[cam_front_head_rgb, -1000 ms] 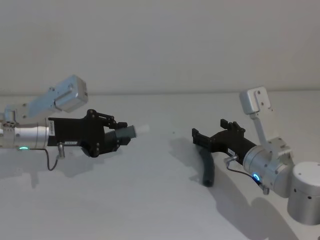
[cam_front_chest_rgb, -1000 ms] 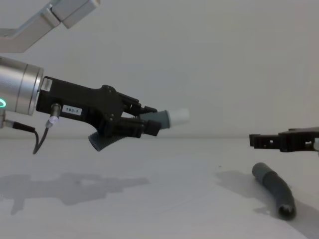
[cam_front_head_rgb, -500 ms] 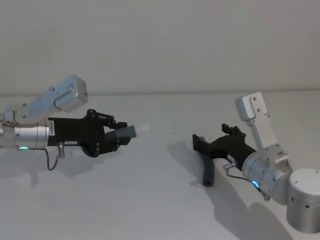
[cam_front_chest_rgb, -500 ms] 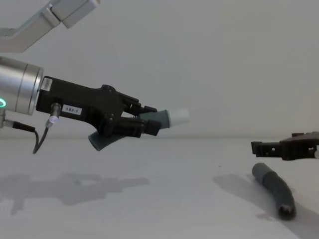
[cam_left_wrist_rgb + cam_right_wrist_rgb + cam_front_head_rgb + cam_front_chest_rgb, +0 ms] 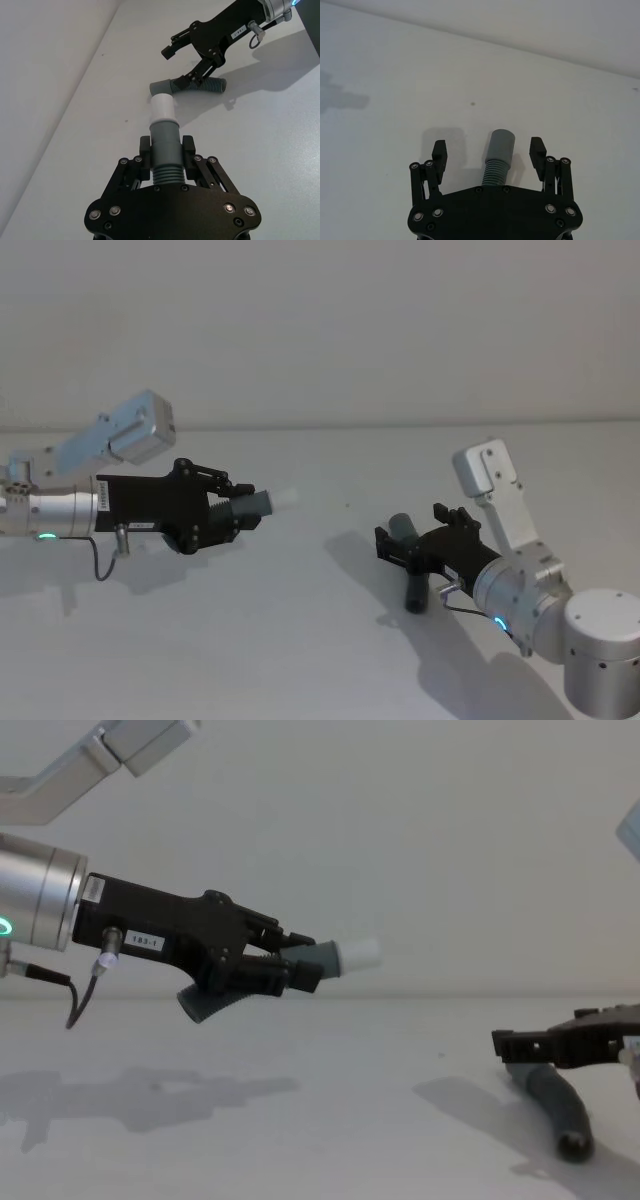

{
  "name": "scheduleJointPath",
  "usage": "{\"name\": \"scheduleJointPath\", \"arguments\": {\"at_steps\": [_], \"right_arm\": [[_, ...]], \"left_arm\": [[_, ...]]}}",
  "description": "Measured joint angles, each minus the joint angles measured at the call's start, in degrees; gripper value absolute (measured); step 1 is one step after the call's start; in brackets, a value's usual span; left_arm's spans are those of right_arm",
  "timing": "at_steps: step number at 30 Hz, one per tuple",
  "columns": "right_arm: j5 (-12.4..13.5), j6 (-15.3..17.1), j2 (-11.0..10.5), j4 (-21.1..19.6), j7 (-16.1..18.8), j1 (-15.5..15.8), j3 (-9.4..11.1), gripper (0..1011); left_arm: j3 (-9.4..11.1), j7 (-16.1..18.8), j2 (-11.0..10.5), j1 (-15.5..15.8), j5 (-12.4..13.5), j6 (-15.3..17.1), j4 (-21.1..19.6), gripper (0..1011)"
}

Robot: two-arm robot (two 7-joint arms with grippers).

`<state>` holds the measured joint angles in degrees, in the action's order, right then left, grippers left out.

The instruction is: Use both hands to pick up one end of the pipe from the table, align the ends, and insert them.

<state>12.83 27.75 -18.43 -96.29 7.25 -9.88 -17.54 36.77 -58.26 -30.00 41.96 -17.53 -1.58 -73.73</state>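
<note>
Now the left pincer (image 5: 247, 510) is held level above the table (image 5: 280, 640), clamped on the white-tipped pipe piece (image 5: 262, 504), whose tip (image 5: 286, 498) is pointed toward the other arm. The right pincer (image 5: 396, 545) is low above the table with fingers spread, and the ribbed pipe piece (image 5: 414, 590) lying there is below them, near its smooth mouth (image 5: 500, 138). Since half a second ago, the right pincer has been brought down a little toward that piece; the left is unchanged.

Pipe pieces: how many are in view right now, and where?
2. The white-tipped piece is clamped in the left gripper, above the table. The other piece lies on the table beneath the open fingers of the right gripper, not yet gripped.
</note>
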Motion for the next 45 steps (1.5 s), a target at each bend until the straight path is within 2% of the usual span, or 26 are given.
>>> {"name": "scheduleJointPath", "arguments": {"at_steps": [9,25,45], "right_arm": [[-0.1,1.1,0.6,0.9,0.5,0.0,0.0,1004],[1.7,3.3,1.4,4.4,3.1,-1.8,1.8,1004],[1.2,4.1,1.6,7.3,5.4,-4.1,1.4,1004]], "left_arm": [[0.0,0.0,0.0,0.0,0.0,0.0,0.0,339],[0.0,0.0,0.0,0.0,0.0,0.0,0.0,339],[0.0,0.0,0.0,0.0,0.0,0.0,0.0,339]]}}
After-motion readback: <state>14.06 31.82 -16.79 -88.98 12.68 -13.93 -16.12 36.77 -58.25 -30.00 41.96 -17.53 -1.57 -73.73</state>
